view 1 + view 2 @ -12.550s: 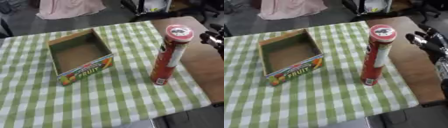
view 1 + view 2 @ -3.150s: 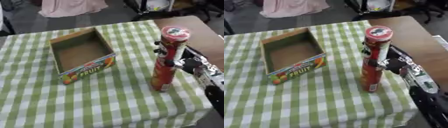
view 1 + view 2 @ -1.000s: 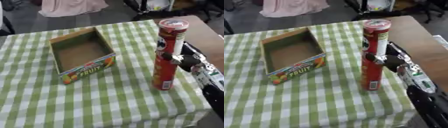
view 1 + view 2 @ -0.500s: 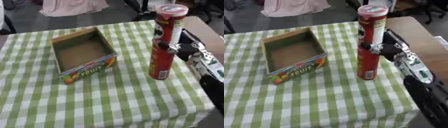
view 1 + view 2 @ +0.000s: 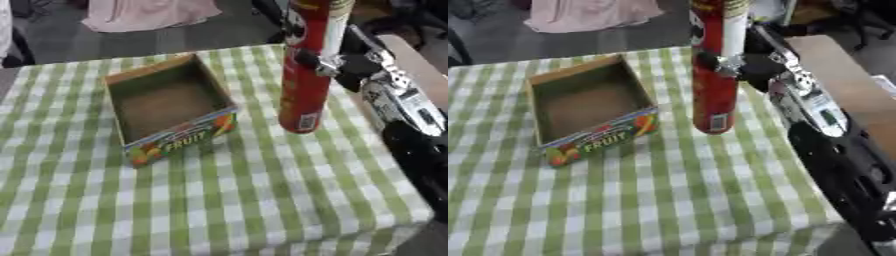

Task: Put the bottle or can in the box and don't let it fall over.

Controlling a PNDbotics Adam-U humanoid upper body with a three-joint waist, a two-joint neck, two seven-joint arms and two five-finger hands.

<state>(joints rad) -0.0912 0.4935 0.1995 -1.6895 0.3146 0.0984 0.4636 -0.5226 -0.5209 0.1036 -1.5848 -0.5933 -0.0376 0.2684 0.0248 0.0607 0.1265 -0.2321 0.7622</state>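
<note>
Over at nine o'clock on the worktop [image 5: 262,210], which wears a green-and-white checked cloth [image 5: 79,200], sits the open cardboard box [image 5: 166,112], turned at an angle, its printed side panel reading FRUIT and facing six o'clock. Its inside shows bare brown card, with nothing lying in it. Moving toward three o'clock, the tall red can [image 5: 308,70] hangs upright, just beside the box's near right corner but apart from it; its top runs out of the picture at twelve o'clock, and a label patch shows near its base. The base hangs above the cloth, clear of it. The right hand [image 5: 741,62] comes in from three o'clock on its black-and-silver arm [image 5: 833,145], fingers curled round the can at about mid-height, holding it. At the three o'clock edge the cloth ends and bare brown wood [image 5: 842,85] shows beyond the arm. The left hand shows in neither view.
</note>
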